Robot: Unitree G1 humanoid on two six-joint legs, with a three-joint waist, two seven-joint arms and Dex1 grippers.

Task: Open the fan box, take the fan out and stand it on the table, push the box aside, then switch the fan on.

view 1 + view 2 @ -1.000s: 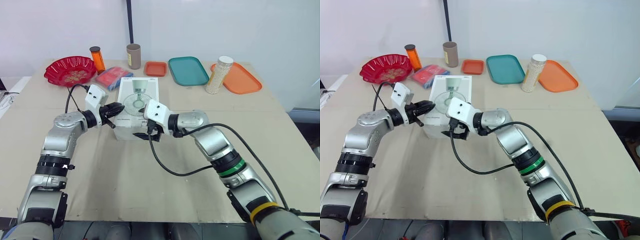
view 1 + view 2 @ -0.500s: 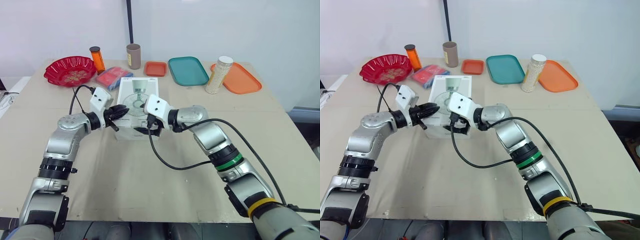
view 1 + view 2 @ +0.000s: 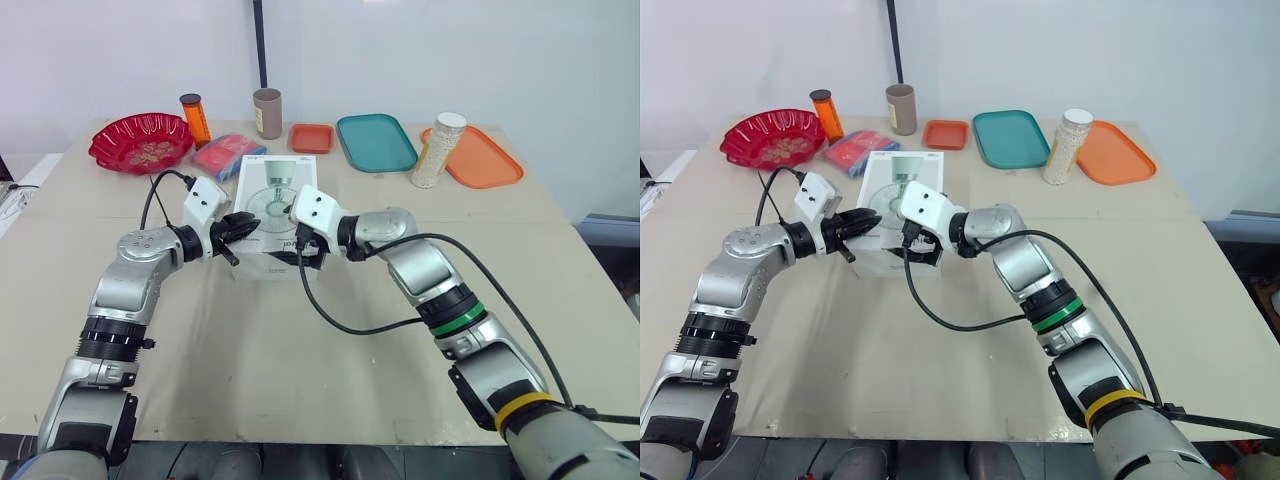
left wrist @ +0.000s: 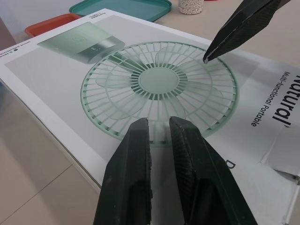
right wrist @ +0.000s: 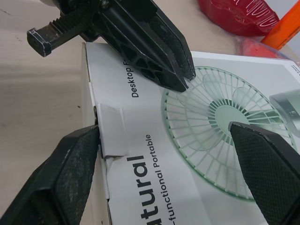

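White cardboard: one fan box [image 3: 275,200] lies flat mid-worktop [image 3: 300,360]. Two arms meet over it: the left end effector [image 4: 158,123] is almost pressed together above the printed fan, and the right end effector [image 3: 305,253] is spread wide at the box's near end. Three trays [image 3: 376,141] sit behind.

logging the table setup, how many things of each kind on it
trays: 3 (small orange tray, teal tray, large orange tray)
upright containers: 3 (orange bottle, brown cup, bead jar)
red bowl: 1
fan box: 1
red packet: 1
total: 9
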